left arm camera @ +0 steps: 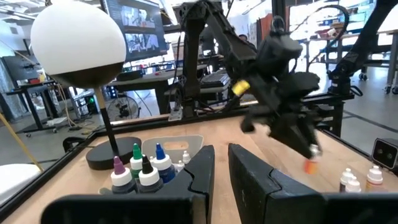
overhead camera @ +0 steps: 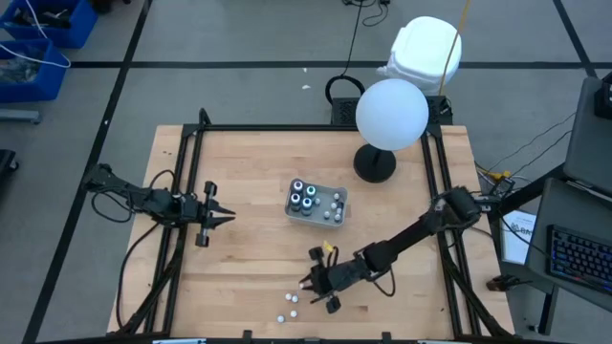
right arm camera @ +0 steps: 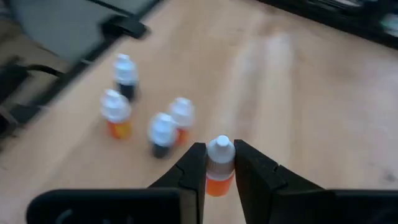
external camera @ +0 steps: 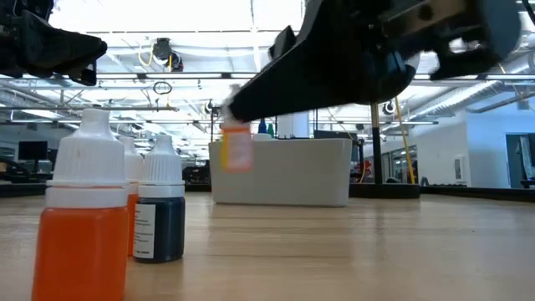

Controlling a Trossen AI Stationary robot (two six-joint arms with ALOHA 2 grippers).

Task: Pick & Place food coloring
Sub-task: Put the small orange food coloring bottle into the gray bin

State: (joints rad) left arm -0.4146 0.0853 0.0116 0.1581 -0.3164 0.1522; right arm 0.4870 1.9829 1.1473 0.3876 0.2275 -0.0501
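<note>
My right gripper (overhead camera: 311,284) is near the table's front edge, shut on a small orange food coloring bottle with a white cap (right arm camera: 219,165). The bottle also shows in the low view (external camera: 236,149). Several more small white-capped bottles (overhead camera: 289,306) stand on their bases on the wood just in front of it; some are orange (right arm camera: 116,115) and some dark (right arm camera: 124,78). A grey tray (overhead camera: 330,212) at mid-table holds larger dark bottles with coloured tips (left arm camera: 140,168). My left gripper (overhead camera: 229,217) waits left of the tray, empty, its fingers narrowly apart (left arm camera: 221,165). My right gripper pinches the bottle between its two fingers, at the base of the cap and the top of the orange body (right arm camera: 219,177). The fingers slant down from the table's right. The bottle is upright, cap up, lifted clear of the table (external camera: 238,159).
A lamp with a white globe (overhead camera: 392,113) on a black base (overhead camera: 375,164) stands at the far right of the table. A black frame (overhead camera: 287,127) runs along the table's edges. There is bare wood between the tray and the loose bottles.
</note>
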